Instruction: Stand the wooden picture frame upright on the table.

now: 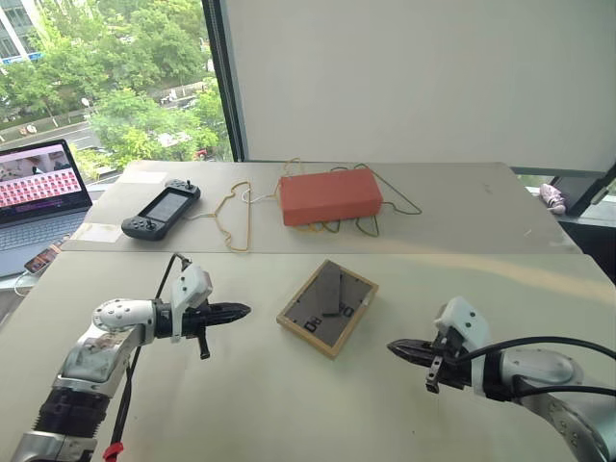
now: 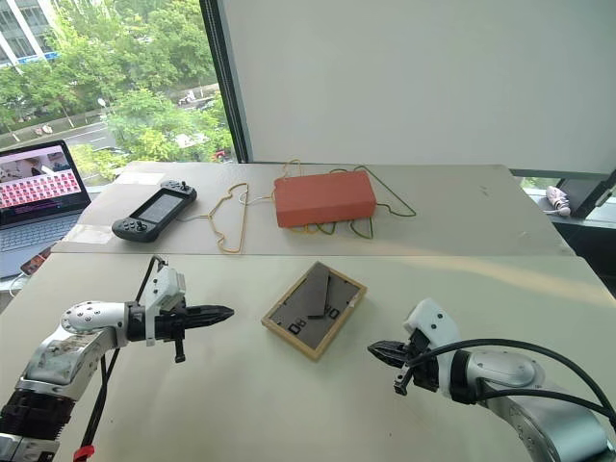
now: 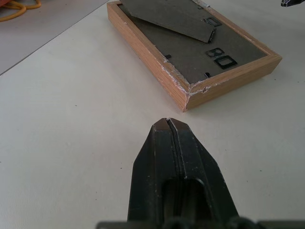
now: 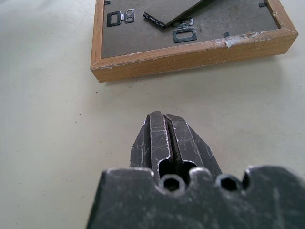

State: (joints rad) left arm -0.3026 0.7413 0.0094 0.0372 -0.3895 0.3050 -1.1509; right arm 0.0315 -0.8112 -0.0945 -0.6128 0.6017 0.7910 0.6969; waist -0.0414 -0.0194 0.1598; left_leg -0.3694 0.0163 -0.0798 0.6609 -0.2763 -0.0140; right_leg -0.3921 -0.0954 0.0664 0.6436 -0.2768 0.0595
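Wooden picture frame [image 1: 327, 307] is lying flat on the table [image 1: 289, 404], back side up, so we're looking at the dark grey back panel with its fold-out stand [image 1: 330, 292] resting across it. It sits turned at an angle to the table edge, roughly in the middle of the near tabletop, between the two arms.

On the left, the left gripper [image 1: 243, 310] hangs just above the table with its two black fingers pressed together, nothing between them, tip aimed toward the frame's left edge and clearly apart from it. From the left wrist view you get the closed fingers [image 3: 174, 148] pointing at the frame's chipped light-wood corner [image 3: 188, 98].

Over on the right, the right gripper [image 1: 395, 347] is the mirror of it: fingers pressed together, empty, aimed at the frame from the other side and apart from it. The right wrist view has the closed tips [image 4: 164, 131] facing one long wooden edge, with small metal hanger clips [image 4: 185, 34] on the back panel beyond.

Farther back, on the second tabletop, an orange-red box [image 1: 330, 195] sits on yellow and green clothes hangers. Left of that lies a black handheld game console [image 1: 161, 209]. At the far left edge an open laptop [image 1: 38, 197] shows what may be a grid of small pictures, hard to make out.
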